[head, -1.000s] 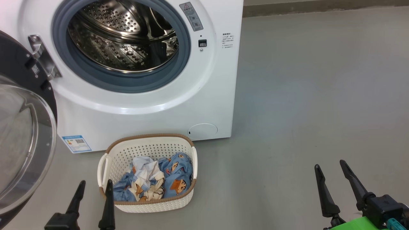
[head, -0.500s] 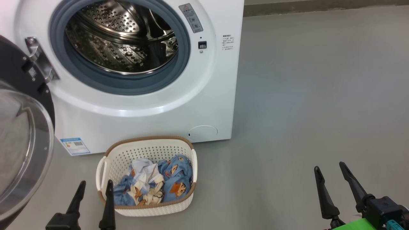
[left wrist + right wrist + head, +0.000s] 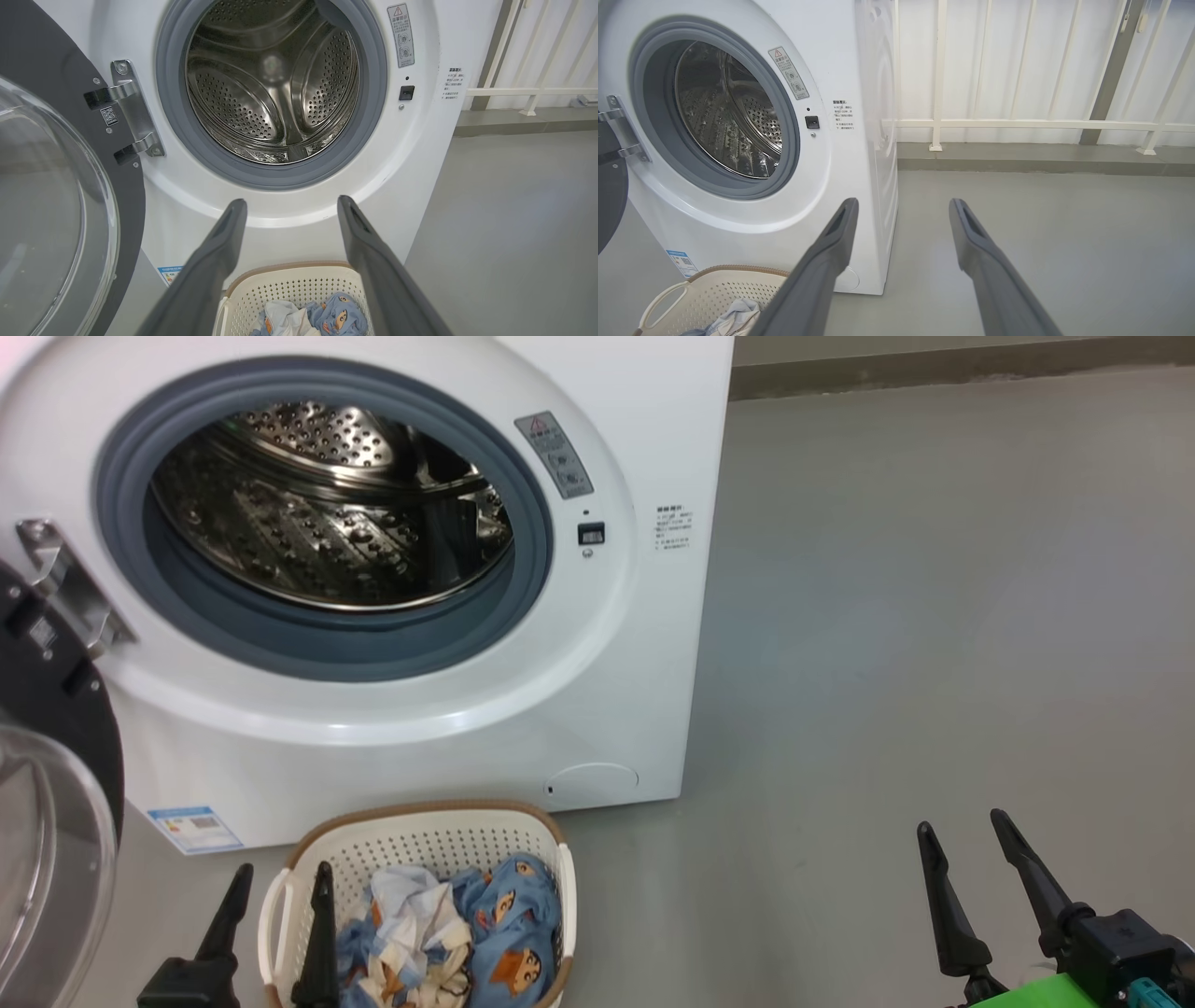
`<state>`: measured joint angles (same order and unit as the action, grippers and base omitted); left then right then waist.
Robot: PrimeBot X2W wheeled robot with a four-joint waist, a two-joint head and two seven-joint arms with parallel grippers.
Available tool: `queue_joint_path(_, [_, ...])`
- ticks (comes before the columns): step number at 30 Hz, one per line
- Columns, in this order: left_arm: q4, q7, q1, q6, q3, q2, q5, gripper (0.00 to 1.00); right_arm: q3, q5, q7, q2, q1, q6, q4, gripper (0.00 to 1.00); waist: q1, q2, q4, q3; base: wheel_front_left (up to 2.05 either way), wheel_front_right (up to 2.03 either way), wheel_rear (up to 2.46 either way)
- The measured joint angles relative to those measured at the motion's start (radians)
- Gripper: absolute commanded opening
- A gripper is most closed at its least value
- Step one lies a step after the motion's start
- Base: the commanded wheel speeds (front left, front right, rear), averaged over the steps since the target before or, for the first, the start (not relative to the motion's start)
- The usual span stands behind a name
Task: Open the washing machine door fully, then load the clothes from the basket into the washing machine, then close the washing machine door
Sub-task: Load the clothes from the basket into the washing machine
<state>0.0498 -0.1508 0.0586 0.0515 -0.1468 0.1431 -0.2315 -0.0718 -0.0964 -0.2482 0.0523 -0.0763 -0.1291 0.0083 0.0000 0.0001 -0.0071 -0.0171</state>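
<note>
2 grippers, both spread and empty: left gripper by basket, right gripper aside | door wide open | clothes in basket on floor at washing machine front | lower left, pinch bundle's middle.

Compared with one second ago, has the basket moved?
No. The basket sits as before by the round cap of the washing machine; only the camera shifted.

Clothes lie in the basket before the washing machine, with the door at its left.
</note>
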Motion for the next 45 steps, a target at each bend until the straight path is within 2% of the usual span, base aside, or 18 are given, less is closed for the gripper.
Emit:
queue_joint_path(36, [0.024,-0.006,-0.028,0.014,-0.045,0.014,-0.008,1.00,0.002,-0.002,0.000,0.001,0.007,0.000,-0.001,1.00,0.0001,0.0000,-0.003,-0.045,0.10,-0.10,0.00])
queue_joint_path(40, [0.088,-0.005,-0.091,-0.029,-0.089,0.007,-0.011,1.00,0.005,-0.002,0.000,0.006,0.027,0.000,-0.010,1.00,0.0001,0.0000,-0.003,-0.076,0.00,0.00,0.00])
queue_joint_path(45, [0.260,0.006,-0.200,-0.094,-0.152,-0.032,-0.020,1.00,0.020,-0.004,-0.001,0.009,0.063,0.000,-0.024,1.00,0.0001,0.0000,-0.006,-0.131,0.00,0.00,0.00])
